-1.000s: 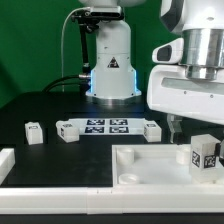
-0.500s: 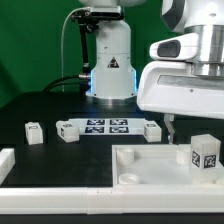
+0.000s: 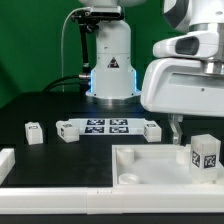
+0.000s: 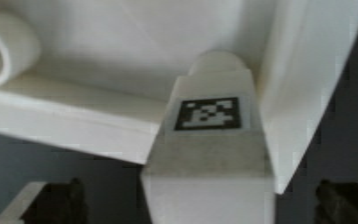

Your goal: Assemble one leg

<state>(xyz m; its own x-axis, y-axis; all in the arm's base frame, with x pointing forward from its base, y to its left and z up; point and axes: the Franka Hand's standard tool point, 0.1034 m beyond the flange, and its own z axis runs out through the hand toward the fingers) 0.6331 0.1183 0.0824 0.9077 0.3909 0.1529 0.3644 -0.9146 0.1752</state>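
A leg (image 3: 205,153), a small white block with a black-and-white tag, stands on the large white plate (image 3: 150,165) at the exterior view's right. In the wrist view this leg (image 4: 208,150) stands between my two dark fingers (image 4: 51,200), with a gap on each side. My gripper (image 4: 197,202) is open and holds nothing. In the exterior view the gripper (image 3: 178,128) hangs just above the plate, behind the leg. Other legs lie on the table at the left (image 3: 34,132) and beside the marker board (image 3: 68,131).
The marker board (image 3: 106,126) lies mid-table with another small block (image 3: 152,130) at its right end. The robot base (image 3: 110,60) stands behind it. A white part (image 3: 6,160) lies at the left edge. The plate has a round corner socket (image 4: 5,48).
The arm's hand has shifted slightly up. The leg and the other parts have not moved.
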